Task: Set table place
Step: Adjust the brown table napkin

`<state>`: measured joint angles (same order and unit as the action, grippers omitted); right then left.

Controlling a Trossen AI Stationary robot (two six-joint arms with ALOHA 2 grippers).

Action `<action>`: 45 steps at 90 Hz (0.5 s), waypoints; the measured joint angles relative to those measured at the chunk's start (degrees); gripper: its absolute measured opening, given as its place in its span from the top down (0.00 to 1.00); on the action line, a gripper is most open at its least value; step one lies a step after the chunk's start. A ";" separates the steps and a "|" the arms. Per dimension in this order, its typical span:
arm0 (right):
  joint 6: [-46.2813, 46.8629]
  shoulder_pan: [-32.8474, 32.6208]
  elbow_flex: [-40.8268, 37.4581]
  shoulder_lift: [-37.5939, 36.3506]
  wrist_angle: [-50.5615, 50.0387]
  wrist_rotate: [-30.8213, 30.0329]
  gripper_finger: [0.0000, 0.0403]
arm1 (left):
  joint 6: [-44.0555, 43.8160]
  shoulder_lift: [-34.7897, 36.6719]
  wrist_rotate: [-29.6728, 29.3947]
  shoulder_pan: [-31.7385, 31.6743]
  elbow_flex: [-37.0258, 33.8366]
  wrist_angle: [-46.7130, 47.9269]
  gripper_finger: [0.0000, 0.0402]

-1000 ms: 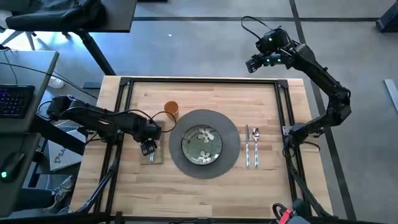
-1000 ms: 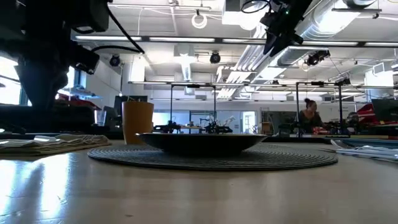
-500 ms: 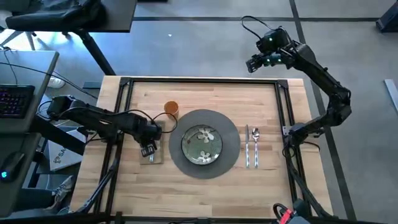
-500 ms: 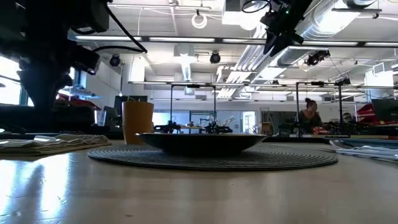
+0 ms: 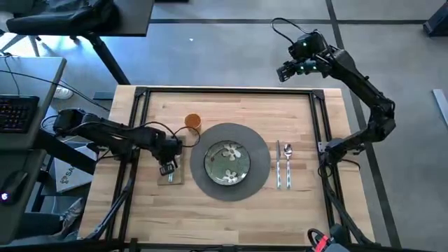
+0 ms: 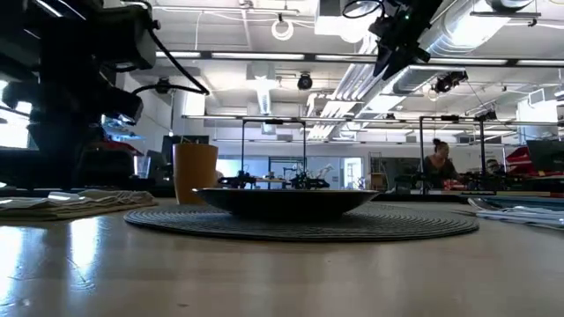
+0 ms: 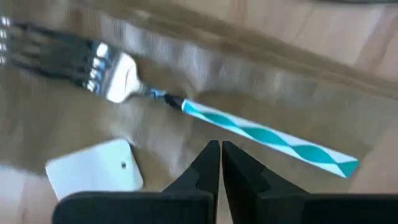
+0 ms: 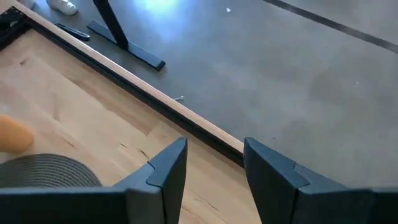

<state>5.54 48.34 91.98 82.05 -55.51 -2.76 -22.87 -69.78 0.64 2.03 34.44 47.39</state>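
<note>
Light wood butcher-block table (image 5: 224,108) with black metal frame. Centre: round dark-grey woven placemat (image 5: 260,150) bearing green plate with white flowers (image 5: 228,162). Small orange cup (image 5: 193,122) just beyond the mat's left edge. Beige napkin (image 5: 172,176) left of mat, carrying silver fork with teal-striped handle (image 7: 205,112). Spoon (image 5: 287,162) and knife (image 5: 278,164) side by side right of mat. Left gripper (image 7: 220,155) above the napkin, fingers closed, empty. Right gripper (image 8: 214,163) raised past the table's far edge, fingers parted
</note>
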 joint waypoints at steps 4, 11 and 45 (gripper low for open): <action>0.00 0.00 0.00 -0.01 0.02 -0.01 0.66 | 0.57 -0.11 -0.16 -0.81 0.00 0.11 1.00; 0.00 0.00 0.00 -0.01 0.02 -0.01 0.66 | 1.53 -0.57 -0.85 -1.68 0.00 0.35 1.00; 0.00 0.00 0.00 0.01 0.02 -0.01 0.66 | 0.48 -2.58 1.94 -0.53 0.00 0.90 1.00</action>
<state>5.54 48.34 91.98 82.06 -55.48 -2.76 -22.40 -72.36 2.57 1.49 34.44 48.29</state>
